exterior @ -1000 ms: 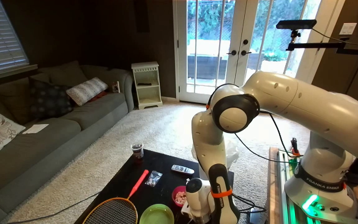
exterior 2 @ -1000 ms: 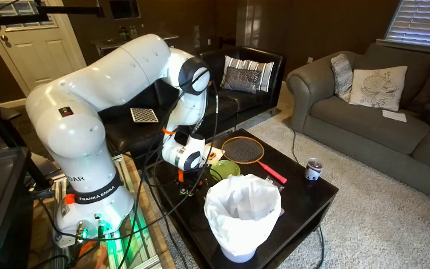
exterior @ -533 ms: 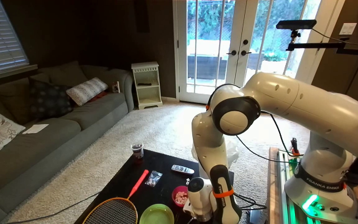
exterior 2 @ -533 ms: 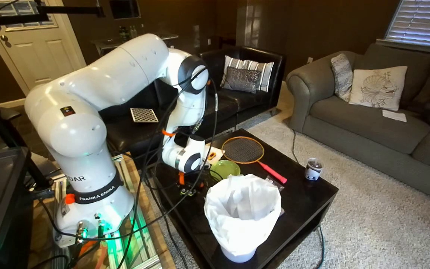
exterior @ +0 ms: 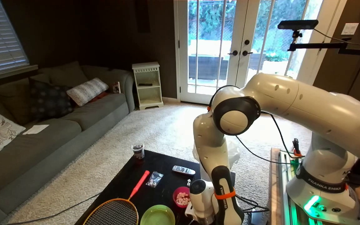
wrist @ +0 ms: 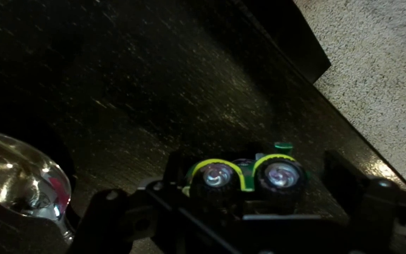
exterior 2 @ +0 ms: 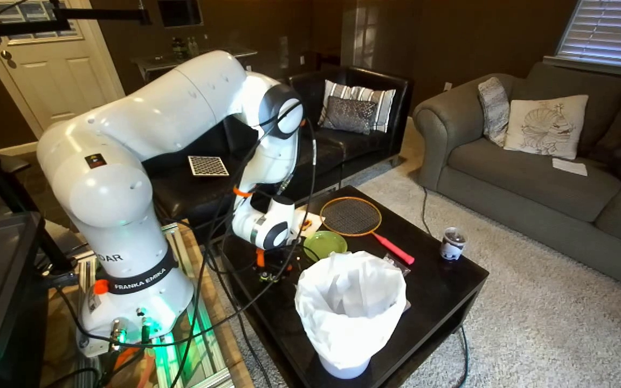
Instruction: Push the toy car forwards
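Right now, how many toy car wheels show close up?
2 on the toy car in the wrist view: one wheel at left, another wheel at right; more may be hidden.

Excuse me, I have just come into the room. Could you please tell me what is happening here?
A robot arm is working at a black table. Its hand is open, with a green and yellow toy car between the fingers. In the wrist view a gap shows on one side, so the car does not seem clamped. The task is to push it forwards; whether the push has begun, I cannot tell. A shiny spoon lies beside the hand.
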Controlling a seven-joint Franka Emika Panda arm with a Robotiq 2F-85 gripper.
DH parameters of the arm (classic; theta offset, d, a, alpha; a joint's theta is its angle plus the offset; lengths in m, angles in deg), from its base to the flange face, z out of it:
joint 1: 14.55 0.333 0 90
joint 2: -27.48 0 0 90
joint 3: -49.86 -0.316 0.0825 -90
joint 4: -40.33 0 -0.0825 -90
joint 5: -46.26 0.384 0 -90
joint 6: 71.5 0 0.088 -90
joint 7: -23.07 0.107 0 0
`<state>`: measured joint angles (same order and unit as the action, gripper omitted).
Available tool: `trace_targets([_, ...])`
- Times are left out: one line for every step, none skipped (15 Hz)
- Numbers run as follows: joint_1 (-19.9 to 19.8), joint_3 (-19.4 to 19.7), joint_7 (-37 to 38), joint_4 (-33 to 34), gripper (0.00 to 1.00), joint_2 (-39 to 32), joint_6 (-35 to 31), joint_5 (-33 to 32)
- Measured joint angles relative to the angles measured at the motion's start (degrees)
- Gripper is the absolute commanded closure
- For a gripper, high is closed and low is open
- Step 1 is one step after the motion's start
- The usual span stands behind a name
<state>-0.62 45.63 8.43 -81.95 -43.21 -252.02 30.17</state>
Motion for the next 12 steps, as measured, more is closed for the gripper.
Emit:
trace_targets([-0.2, -0.2, -0.5, 0.1, 0.00, -0.2, 0.0, 0.0])
trace_targets([-0.4, -0.2, -0.9, 0.2, 0.00, -0.4, 0.0, -0.1])
trace_targets([-0.4, -0.2, -1.2, 0.3, 0.00, -0.6, 0.0, -0.1])
trace_targets([-0.5, -0.2, -1.4, 0.4, 0.00, -0.8, -0.1, -0.1])
trace_targets([-0.5, -0.2, -1.5, 0.5, 0.00, -0.9, -0.2, -0.1])
trace_targets([-0.5, -0.2, -1.5, 0.7, 0.00, -1.1, -0.4, -0.1])
trace_targets([-0.5, -0.2, -1.5, 0.8, 0.00, -1.2, -0.7, -0.1])
trace_targets([-0.5, -0.2, -1.5, 1.1, 0.00, -1.4, -1.1, -0.1])
trace_targets([-0.5, -0.2, -1.5, 1.4, 0.00, -1.7, -1.3, -0.1])
trace_targets([-0.6, -0.2, -1.5, 1.8, 0.00, -2.0, -1.5, -0.1])
trace_targets([-0.6, -0.2, -1.5, 2.1, 0.00, -2.3, -1.6, -0.1])
trace_targets([-0.8, -0.3, -1.5, 2.4, 0.00, -2.6, -1.7, -0.1])
